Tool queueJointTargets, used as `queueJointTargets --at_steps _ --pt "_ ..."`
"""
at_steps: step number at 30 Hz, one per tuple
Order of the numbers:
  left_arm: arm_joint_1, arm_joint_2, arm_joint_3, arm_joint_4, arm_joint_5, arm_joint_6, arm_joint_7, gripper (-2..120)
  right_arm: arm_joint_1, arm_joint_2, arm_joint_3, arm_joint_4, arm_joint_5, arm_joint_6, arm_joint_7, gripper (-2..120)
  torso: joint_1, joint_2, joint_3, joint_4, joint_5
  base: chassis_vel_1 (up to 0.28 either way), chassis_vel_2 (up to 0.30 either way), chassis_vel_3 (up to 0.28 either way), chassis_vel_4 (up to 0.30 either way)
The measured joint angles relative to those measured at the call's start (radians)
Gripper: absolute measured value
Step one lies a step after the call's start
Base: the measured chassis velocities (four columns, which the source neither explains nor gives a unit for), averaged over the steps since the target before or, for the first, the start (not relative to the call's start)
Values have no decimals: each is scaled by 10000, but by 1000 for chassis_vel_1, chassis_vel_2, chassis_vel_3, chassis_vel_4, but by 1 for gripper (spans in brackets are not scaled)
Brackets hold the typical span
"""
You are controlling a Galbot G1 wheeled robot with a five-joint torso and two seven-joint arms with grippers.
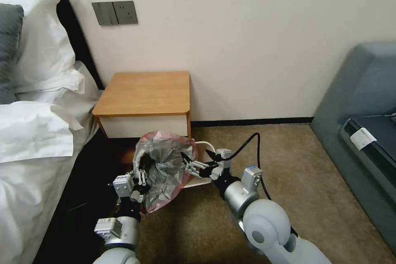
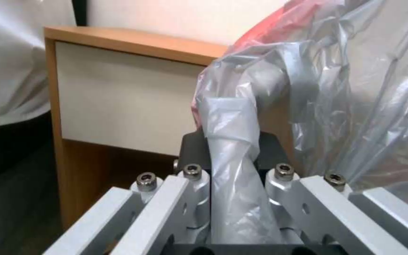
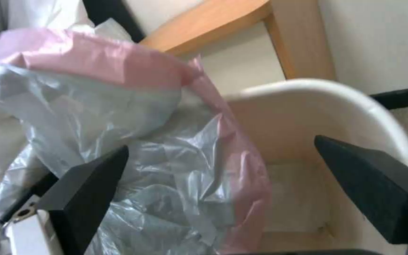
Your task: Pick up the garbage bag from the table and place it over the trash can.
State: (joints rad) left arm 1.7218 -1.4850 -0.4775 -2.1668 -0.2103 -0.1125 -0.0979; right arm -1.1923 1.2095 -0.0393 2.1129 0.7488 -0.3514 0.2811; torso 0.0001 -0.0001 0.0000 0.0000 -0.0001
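The garbage bag (image 1: 167, 161), crinkly grey plastic with a pinkish-red rim, hangs open in front of the table (image 1: 144, 90), low over the floor. My left gripper (image 1: 138, 177) is shut on a twisted fold of the garbage bag (image 2: 232, 141) at its left side. At the bag's right side, my right gripper (image 1: 193, 160) is open, its black fingertips (image 3: 86, 198) spread wide on either side of the pink rim (image 3: 242, 170). The cream-white trash can (image 3: 355, 106) stands just behind and right of the bag, mostly covered by it; its rim (image 1: 205, 145) shows.
A bed with white sheets (image 1: 37, 140) fills the left side, close to my left arm. A grey-blue sofa (image 1: 363, 103) stands at the right. Bare carpet (image 1: 297, 181) lies between them. The wall with a switch panel (image 1: 114, 12) is behind the table.
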Motion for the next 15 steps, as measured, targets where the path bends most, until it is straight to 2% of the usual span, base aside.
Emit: queueJointTargets --at_steps 15 --pt "-25 15 -8 -48 31 -70 215 11 503 160 -196 -495 -85 10 -446 100 0 1 0 0 1 0 0 0 0"
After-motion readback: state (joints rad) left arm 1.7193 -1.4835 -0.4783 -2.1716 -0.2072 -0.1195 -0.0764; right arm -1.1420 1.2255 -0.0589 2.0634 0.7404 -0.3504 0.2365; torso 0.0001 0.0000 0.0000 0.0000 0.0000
